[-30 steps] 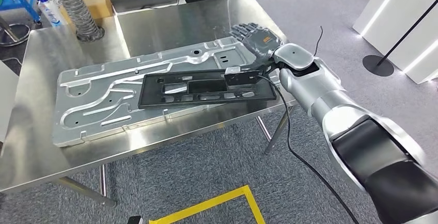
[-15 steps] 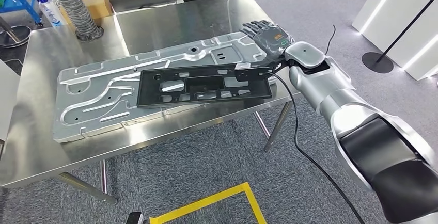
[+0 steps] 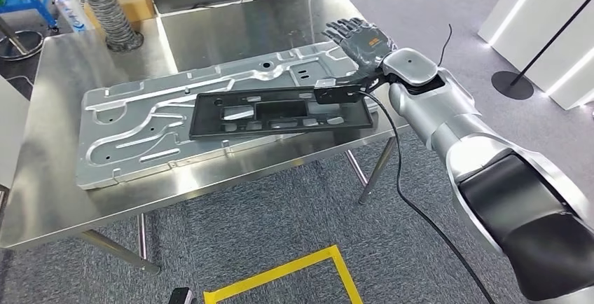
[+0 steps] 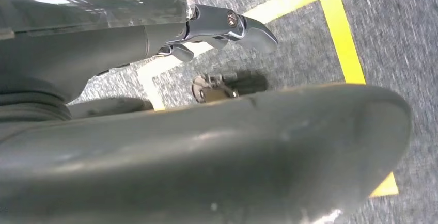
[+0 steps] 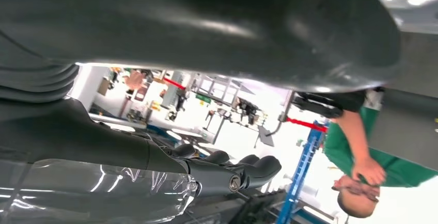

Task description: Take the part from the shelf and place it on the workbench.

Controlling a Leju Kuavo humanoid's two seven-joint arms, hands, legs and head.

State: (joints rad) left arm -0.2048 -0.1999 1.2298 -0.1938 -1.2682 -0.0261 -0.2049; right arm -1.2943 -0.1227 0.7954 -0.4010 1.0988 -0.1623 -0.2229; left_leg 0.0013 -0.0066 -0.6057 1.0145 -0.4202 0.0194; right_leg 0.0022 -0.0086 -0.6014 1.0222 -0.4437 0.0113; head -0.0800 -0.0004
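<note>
Inspecting placement stage: the black part (image 3: 280,113) lies flat on the large stamped metal panel (image 3: 140,122), which itself rests on the steel workbench (image 3: 84,199).
Part position: long frame with cut-outs, running along the panel's near half; its right end reaches the panel's right edge, close to the bench's front corner.
Right hand (image 3: 361,41): fingers spread and extended above the far right corner of the panel, grasping nothing; it appears apart from the part, though the wrist bracket (image 3: 343,92) hangs right over the part's right end, and contact there cannot be judged.
Left hand (image 4: 227,25): hanging low over grey carpet and yellow floor tape (image 4: 341,38); fingers lie loosely extended with nothing between them.
Step in hand: judged to be the release at the end of placement; the part seems fully supported.
Next move calls for: lifting the right arm straight up and back, keeping the bracket and its trailing black cable (image 3: 399,178) from snagging the part's end and dragging it off the panel.
Bystander: a person in green (image 5: 361,146) is visible in the right wrist view.
</note>
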